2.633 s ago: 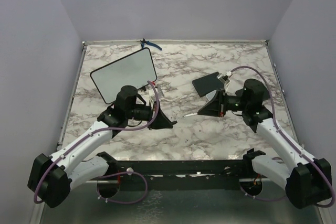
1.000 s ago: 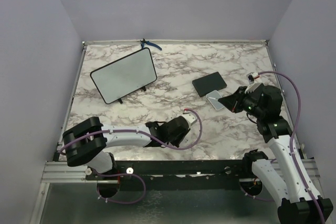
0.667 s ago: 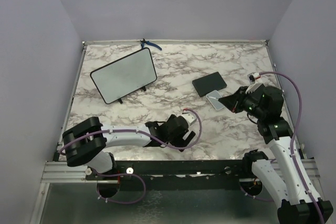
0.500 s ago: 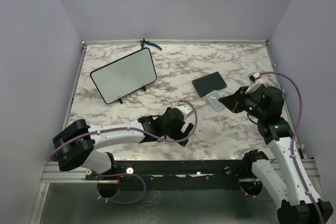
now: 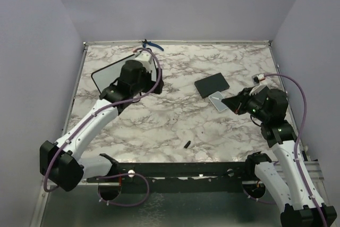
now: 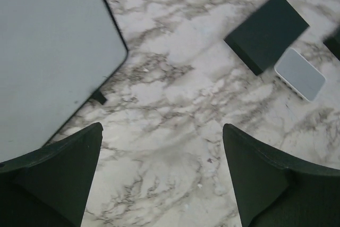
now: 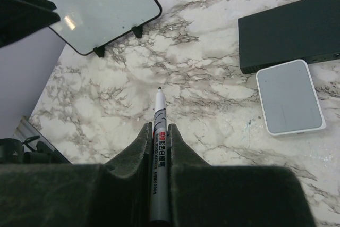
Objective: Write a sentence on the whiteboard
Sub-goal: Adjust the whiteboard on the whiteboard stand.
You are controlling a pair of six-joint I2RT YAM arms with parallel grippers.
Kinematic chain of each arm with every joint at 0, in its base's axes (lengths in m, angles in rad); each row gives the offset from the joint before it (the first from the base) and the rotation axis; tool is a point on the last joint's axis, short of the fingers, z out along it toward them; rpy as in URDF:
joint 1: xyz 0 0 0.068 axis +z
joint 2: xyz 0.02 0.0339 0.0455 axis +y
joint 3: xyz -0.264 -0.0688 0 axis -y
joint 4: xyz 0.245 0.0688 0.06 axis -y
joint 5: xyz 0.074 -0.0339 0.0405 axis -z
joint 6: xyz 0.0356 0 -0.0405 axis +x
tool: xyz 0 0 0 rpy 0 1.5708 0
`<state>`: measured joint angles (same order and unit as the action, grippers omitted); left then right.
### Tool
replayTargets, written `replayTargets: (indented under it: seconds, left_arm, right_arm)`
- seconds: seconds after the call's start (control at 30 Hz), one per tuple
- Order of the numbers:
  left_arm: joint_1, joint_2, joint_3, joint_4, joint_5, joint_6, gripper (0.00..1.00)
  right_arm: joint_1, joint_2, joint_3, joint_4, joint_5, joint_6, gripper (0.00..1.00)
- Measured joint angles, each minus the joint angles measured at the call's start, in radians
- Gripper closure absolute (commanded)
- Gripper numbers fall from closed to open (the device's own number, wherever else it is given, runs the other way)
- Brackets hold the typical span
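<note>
Reaching to whiteboard point(image 6: 48, 51): left arm point(image 5: 90, 126) | left pincer point(image 6: 162, 127) spread | right arm point(image 5: 281, 142) bent | right pincer point(image 7: 159, 129) pinching marker point(image 7: 158, 107)

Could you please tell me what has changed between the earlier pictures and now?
The left gripper opened, leaving a small black piece, probably a pen cap, near the table's front edge, then swung back to the whiteboard. The right gripper, shut on the marker, drew back rightward. Whiteboard, black pad and grey eraser stayed put.
</note>
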<state>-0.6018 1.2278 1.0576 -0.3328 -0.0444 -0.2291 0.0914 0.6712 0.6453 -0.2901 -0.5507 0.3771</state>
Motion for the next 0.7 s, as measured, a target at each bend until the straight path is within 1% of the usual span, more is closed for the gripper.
replayTargets:
  seconds: [0.07,0.27,0.3,0.4,0.5,0.57,0.7]
  left_arm:
    - [0.114,-0.016,0.02,-0.009,0.018,0.005,0.05]
    - [0.373,-0.084,0.037,-0.007,0.068,-0.022,0.04]
    - [0.428,-0.103,0.037,0.0,0.071,-0.032,0.04]
    - [0.542,-0.138,0.035,0.022,0.084,-0.06,0.04]
    - [0.669,-0.156,0.031,0.048,0.115,-0.089,0.04]
    - [0.721,-0.156,0.03,0.057,0.106,-0.103,0.02]
    - [0.758,-0.163,0.001,0.1,0.035,-0.137,0.02]
  right_arm:
    - [0.0,-0.006,-0.005,0.009,0.003,0.005,1.0]
    - [0.013,-0.005,-0.021,0.086,0.016,0.034,1.0]
    - [0.022,0.0,-0.021,0.105,0.022,0.039,1.0]
    - [0.076,0.032,-0.022,0.167,0.053,0.049,1.0]
    - [0.192,0.082,-0.022,0.236,0.132,0.051,1.0]
    - [0.294,0.122,-0.022,0.281,0.193,0.048,1.0]
    - [0.481,0.229,-0.007,0.39,0.318,0.04,1.0]
